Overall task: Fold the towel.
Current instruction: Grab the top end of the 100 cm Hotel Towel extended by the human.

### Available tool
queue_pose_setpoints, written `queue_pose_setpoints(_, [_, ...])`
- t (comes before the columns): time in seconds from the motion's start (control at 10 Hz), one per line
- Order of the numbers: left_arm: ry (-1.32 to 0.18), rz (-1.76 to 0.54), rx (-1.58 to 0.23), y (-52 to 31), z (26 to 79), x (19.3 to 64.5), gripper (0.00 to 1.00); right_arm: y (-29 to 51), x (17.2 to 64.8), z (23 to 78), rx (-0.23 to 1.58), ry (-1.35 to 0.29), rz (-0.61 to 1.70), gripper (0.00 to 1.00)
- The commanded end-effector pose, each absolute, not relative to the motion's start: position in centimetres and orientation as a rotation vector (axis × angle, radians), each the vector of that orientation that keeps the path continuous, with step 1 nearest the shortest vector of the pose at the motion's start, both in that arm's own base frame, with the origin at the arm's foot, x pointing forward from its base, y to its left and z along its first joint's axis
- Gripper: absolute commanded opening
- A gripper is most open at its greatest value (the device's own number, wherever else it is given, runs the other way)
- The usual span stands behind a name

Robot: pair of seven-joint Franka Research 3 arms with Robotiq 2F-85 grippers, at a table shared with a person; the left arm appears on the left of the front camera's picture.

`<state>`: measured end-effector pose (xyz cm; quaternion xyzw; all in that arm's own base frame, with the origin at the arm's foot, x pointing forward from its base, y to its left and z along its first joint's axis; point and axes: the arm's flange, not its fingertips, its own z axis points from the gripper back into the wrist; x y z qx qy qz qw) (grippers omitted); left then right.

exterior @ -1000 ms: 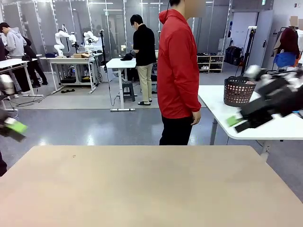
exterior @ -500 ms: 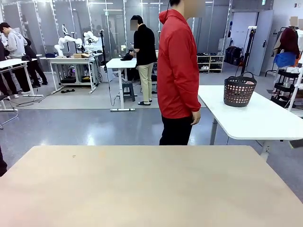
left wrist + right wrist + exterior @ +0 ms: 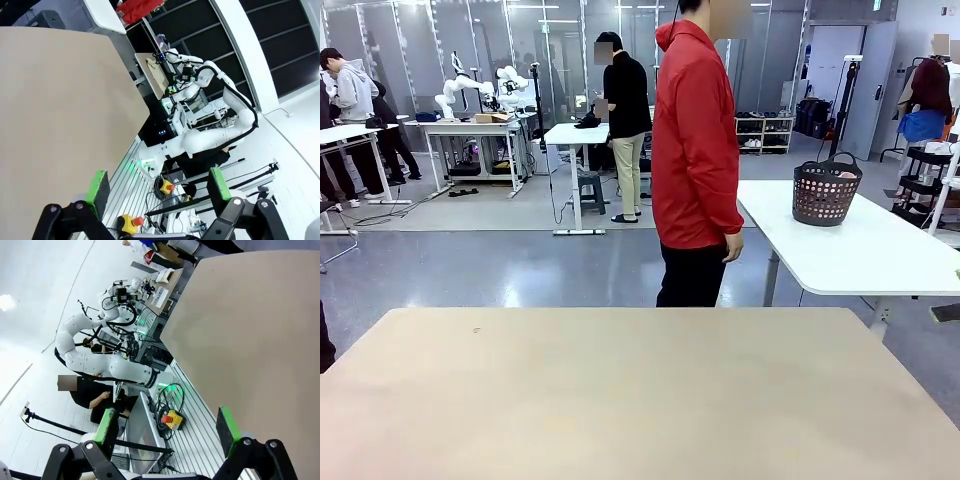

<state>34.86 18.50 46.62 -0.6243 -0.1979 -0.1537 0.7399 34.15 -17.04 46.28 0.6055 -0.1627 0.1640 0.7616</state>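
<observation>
The broad beige wooden counter [image 3: 620,400] is lying bare in the front view. At its 12 o'clock edge a person in a red hooded jacket [image 3: 695,140] is standing side-on, with one hand [image 3: 733,248] being held loose at the hip.

Out at 2 o'clock, on a separate white counter [image 3: 865,260], a dark woven basket [image 3: 825,190] is being seen upright. A small patch of pale salmon pink is being glimpsed through the mesh low in the basket. That patch is being taken for the towel [image 3: 817,213], though it is too small for its texture or folds to be made out.

In the left wrist view, the left fingers [image 3: 98,186] are being held spread wide. Their green pads are well apart and nothing is being gripped between them. The beige counter is running off towards 10 o'clock in that picture.

In the right wrist view, the right fingers [image 3: 226,424] are likewise being held fully apart and empty. The counter is stretching away towards 1 o'clock there.
</observation>
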Motion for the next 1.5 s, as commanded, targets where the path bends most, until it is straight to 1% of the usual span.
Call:
queue_pose_setpoints(0.0, [-0.431, -0.352, -1.378, 19.0, 46.45, 34.24, 1.0, -17.11, 33.79, 46.41, 1.326, -0.373, 0.384, 1.0])
queue_pose_setpoints(1.4, [-0.431, -0.352, -1.378, 19.0, 46.45, 34.24, 1.0, -17.11, 33.79, 46.41, 1.326, -0.373, 0.384, 1.0])
